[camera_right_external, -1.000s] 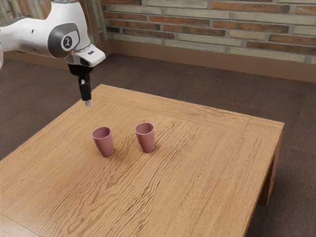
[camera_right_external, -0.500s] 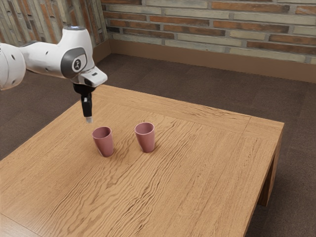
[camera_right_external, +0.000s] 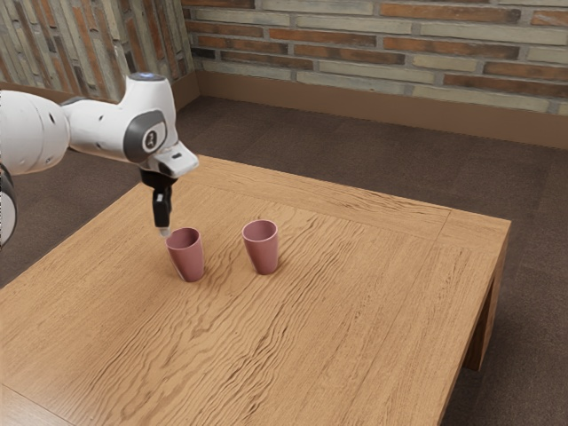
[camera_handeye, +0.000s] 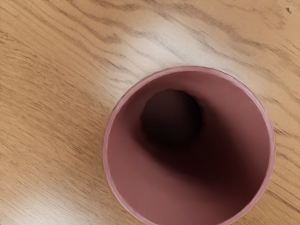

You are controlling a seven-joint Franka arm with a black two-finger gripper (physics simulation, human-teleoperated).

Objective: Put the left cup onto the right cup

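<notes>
Currently hanging the black two-finger gripper (camera_right_external: 161,232) tip-down from the white arm (camera_right_external: 98,129), close over the rim of the left dusty-pink tapered cup (camera_right_external: 185,256), at that cup's side toward the exterior view's left. Seeing the gripper edge-on as one narrow dark column, so not being able to tell whether it is open or closed, nor whether it is touching the rim.

Looking from the wrist straight down into that same cup (camera_handeye: 187,187): round rim, dark bottom, grained wood around it.

Finding the left cup standing upright, mouth up, on the light wooden tabletop (camera_right_external: 355,311). Placing it in the half toward the exterior view's left edge, roughly midway between the far edge and the near edge.

Finding the right dusty-pink tapered cup (camera_right_external: 261,248), alike in shape, upright just beside it toward the exterior view's right. Showing a clear gap between the two, not touching. Resting both cups on the wood, neither on the other.
</notes>
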